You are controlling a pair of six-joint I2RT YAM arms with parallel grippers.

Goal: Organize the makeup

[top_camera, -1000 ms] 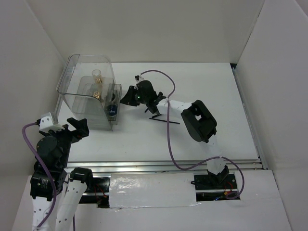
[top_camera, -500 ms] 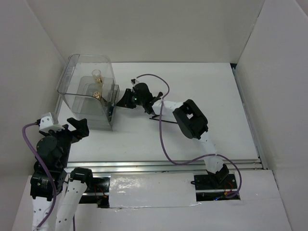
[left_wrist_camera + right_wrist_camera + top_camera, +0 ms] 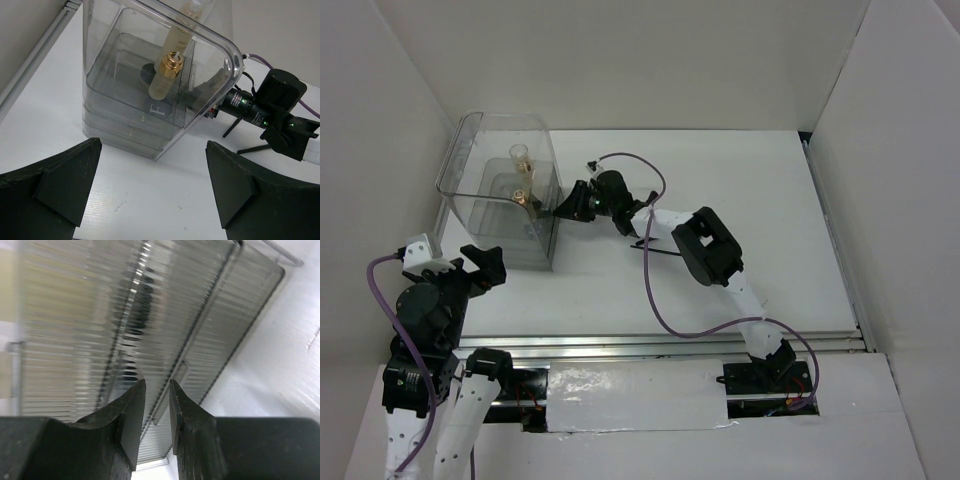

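The clear plastic box [image 3: 470, 165] stands at the back left. Inside it are a tall pale-yellow bottle [image 3: 520, 155] and a short amber gold-capped bottle [image 3: 523, 195]. The left wrist view shows the gold-capped bottle [image 3: 167, 70] with a dark round compact [image 3: 148, 74] dim behind it. My right gripper [image 3: 563, 206] is pressed against the box's right side, jaws a narrow gap apart and empty; its wrist view fills with the ribbed drawer front [image 3: 200, 325]. Thin black brushes [image 3: 655, 247] lie on the table under the right arm. My left gripper [image 3: 472, 266] stands wide open and empty in front of the box.
White walls close in the table [image 3: 770, 220] on the left, back and right. A purple cable [image 3: 655, 290] loops from the right arm down to its base. The right arm's elbow [image 3: 705, 245] hangs over the middle of the table.
The right gripper moved left and pushed the box's pulled-out drawer, with its dark blue compact, back in. Its jaws parted slightly. The left arm stayed still.
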